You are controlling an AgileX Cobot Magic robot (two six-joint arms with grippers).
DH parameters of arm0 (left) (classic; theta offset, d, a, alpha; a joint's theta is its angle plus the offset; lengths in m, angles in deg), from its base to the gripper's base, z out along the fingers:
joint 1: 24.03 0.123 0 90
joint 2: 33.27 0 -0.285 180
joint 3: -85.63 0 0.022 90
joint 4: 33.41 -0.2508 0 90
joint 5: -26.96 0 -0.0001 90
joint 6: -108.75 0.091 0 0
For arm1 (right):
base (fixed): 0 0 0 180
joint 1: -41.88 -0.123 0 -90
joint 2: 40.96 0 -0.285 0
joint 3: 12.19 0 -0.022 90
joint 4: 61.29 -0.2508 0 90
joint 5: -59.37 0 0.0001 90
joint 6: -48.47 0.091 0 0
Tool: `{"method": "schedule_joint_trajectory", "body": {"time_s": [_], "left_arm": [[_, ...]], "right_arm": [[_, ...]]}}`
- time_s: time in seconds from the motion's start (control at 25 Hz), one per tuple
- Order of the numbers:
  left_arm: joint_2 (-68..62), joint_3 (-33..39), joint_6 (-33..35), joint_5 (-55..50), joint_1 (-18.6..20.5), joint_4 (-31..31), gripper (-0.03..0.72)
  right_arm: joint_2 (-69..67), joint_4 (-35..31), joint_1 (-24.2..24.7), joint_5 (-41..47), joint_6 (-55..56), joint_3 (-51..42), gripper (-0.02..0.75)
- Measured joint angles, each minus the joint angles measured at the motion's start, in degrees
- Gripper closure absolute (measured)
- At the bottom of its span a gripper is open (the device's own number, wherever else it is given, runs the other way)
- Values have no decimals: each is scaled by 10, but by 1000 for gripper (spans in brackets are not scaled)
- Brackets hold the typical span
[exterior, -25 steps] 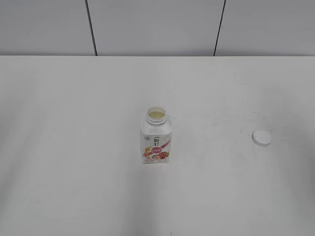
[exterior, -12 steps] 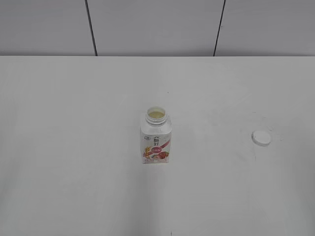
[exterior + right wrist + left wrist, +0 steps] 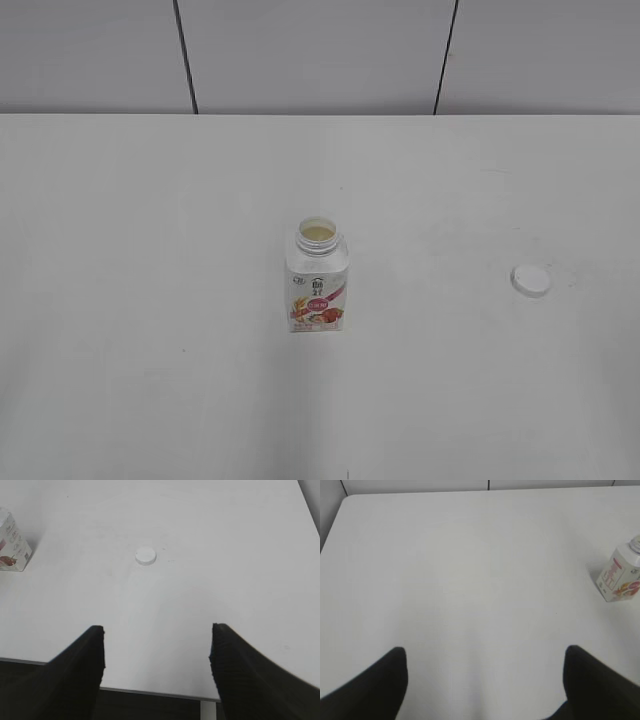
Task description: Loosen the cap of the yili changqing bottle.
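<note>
**Inspector:** Status of the work item?

**Assistant:** The yili changqing bottle [image 3: 318,278] stands upright near the middle of the desk [image 3: 150,200], well clear of every edge. Its neck is open, with pale liquid visible inside. The cap [image 3: 531,280] lies flat on the desk toward the right edge, well apart from the bottle.

**Inspector:** So which step is in hand?

**Assistant:** In my judgement the loosening is complete and exceeded: the cap is fully off. Nothing remains but to keep clear of the open bottle.

**Inspector:** Tooling?

**Assistant:** The left gripper [image 3: 485,680] has its fingers spread wide and holds nothing; it looks over bare desk by the near-left side, with the bottle off at its right. The right gripper [image 3: 157,665] is likewise spread and empty, above the desk's near edge, with the cap ahead of it.

**Inspector:** Condition of the bottle?

**Assistant:** Squat, white, squarish body, wide round neck, pink-red fruit label facing the near edge. No dent or spill that I can see. The cap is small, round and white; whether its rim is ribbed is too small to tell.

**Inspector:** Risk?

**Assistant:** A knock would likely spill the contents.
</note>
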Motion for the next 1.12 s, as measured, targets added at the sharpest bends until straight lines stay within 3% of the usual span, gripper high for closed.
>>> {"method": "schedule_joint_trajectory", "body": {"time_s": [0.24,1.12], "left_arm": [[1,42,2,52,0,3,110],[1,45,4,58,0,34,128]], "right_arm": [[2,4,0,-16,0,-8,212],[2,3,0,-33,0,-16,212]]}}
